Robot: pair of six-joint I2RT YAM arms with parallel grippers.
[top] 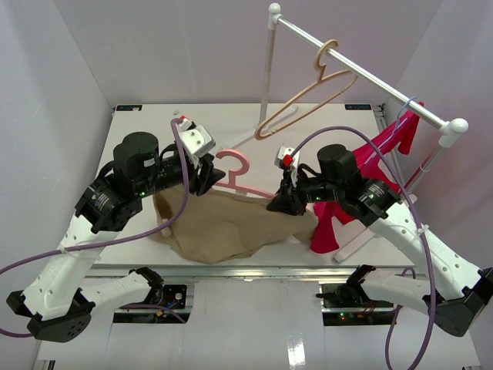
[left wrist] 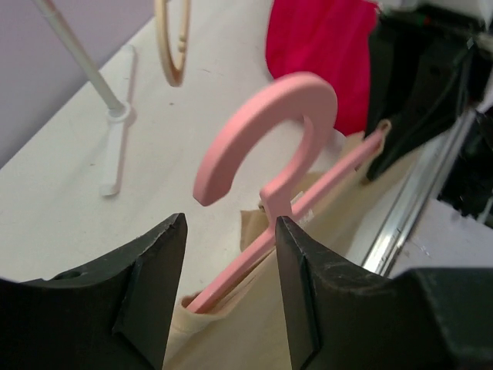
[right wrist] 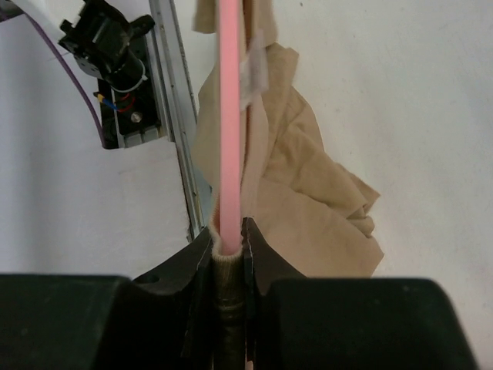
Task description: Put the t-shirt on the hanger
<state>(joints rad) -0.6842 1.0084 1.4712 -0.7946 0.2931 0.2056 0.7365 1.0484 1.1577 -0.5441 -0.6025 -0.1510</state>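
Note:
The pink hanger [top: 240,176] hangs above the table with its hook [left wrist: 296,100] up and one arm pushed into the neck of the tan t-shirt [top: 219,227]. My left gripper [top: 206,179] stands open just short of the hook's stem, and the hanger's arm [left wrist: 246,258] shows beyond the gap between its jaws, which touch nothing. My right gripper [top: 281,202] is shut on the hanger's other arm [right wrist: 229,139] together with the shirt's ribbed collar [right wrist: 228,266]. The rest of the t-shirt [right wrist: 308,193] droops crumpled onto the table.
A white clothes rack [top: 362,73] crosses the back right, carrying a peach hanger [top: 308,96] and a magenta-red garment [top: 385,154] on a blue hanger [top: 407,108]. The garment hangs right behind my right arm. The rack's pole [left wrist: 81,65] stands right of the hook.

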